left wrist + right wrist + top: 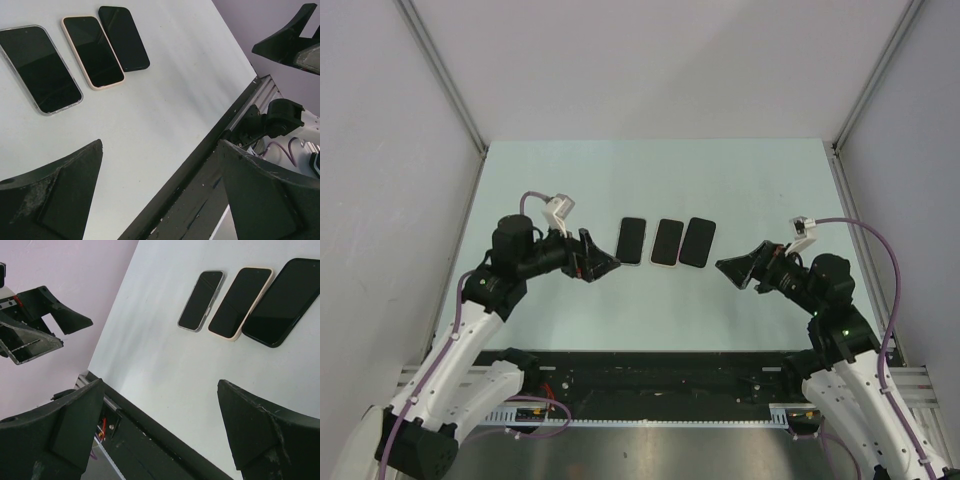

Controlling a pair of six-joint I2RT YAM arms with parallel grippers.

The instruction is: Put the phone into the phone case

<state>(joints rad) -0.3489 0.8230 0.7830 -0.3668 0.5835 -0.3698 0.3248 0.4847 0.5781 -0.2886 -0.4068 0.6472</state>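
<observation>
Phones (666, 241) in a row, midway between both jaws — untouched

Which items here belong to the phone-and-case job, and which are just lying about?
Job: clear-cased phone; pink-cased phone; black phone (which one is meant cannot be told); left gripper and right gripper, both open, empty.
Just there: black rail; purple cable.

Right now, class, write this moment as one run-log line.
left gripper open, empty | right gripper open, empty | three phones side by side on table
</observation>
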